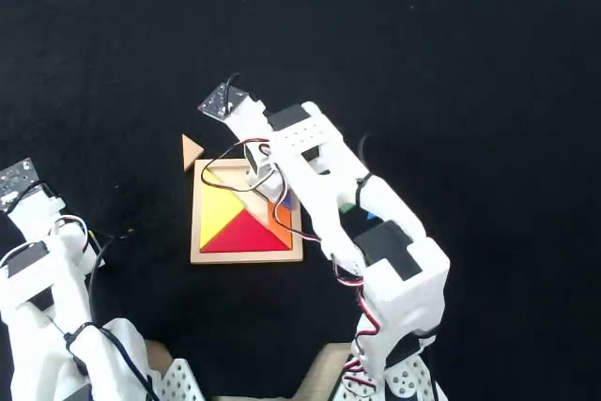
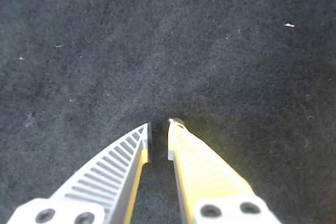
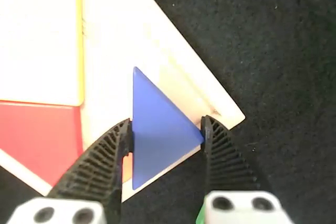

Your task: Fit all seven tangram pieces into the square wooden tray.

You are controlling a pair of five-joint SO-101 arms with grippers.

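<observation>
Grip: right gripper [image 3: 167, 127] pinches the flat blue triangular tangram piece [image 3: 157, 132] by one edge and the opposite corner.
Place: between its fingers, over a corner of the square pale wooden tray [image 3: 199, 85] beneath; contact unclear.
Handling: probably light, stiff and slick-edged; the corner contact may let it pivot.
Left gripper [image 2: 160, 127]: fingers nearly pressed together, empty, black cloth [image 2: 157, 35] below.

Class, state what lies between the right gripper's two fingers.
The blue triangle, over a corner of the wooden tray, seen in the right wrist view.
</observation>
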